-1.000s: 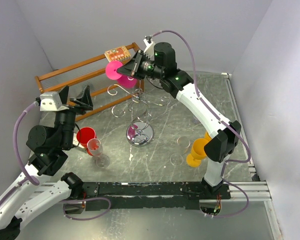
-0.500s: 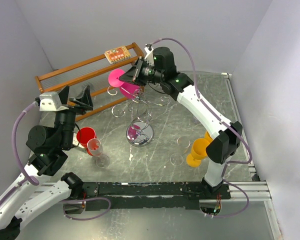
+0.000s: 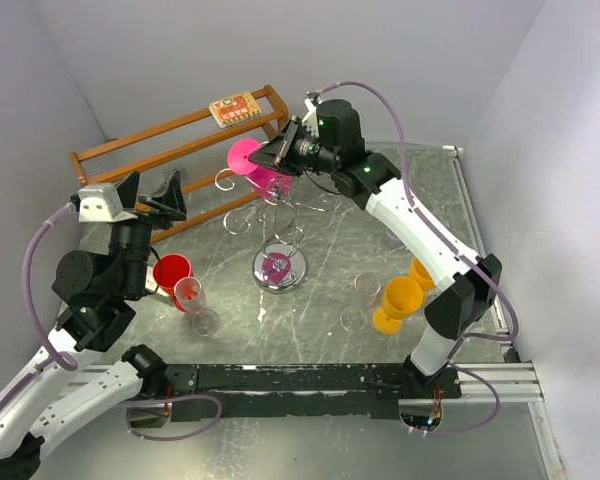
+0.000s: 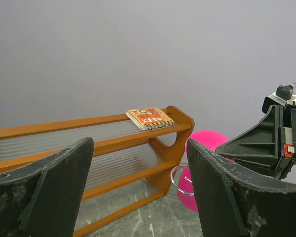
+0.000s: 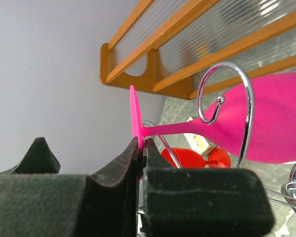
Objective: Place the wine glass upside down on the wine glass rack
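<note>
My right gripper point(image 3: 280, 154) is shut on the thin foot of a pink wine glass point(image 3: 248, 158). It holds the glass tilted over the top of the silver wine glass rack point(image 3: 280, 215), whose round chrome base point(image 3: 279, 268) rests on the table. In the right wrist view my gripper point(image 5: 140, 145) pinches the foot edge. The pink bowl point(image 5: 276, 123) lies behind a curled rack arm point(image 5: 227, 94); whether they touch I cannot tell. My left gripper point(image 3: 145, 200) is open and empty at the left. In its wrist view the pink glass point(image 4: 207, 143) sits beyond its right finger.
A brown wooden shelf rack point(image 3: 170, 150) with a small notebook point(image 3: 233, 108) on top stands at the back left. A red glass point(image 3: 170, 272) and a clear glass point(image 3: 192, 300) stand near the left arm. Yellow glasses point(image 3: 395, 303) and a clear one point(image 3: 365, 290) are at the right.
The right arm has carried the pink glass slightly to the right and down, still over the wire rack's arms. The left arm has not moved.
</note>
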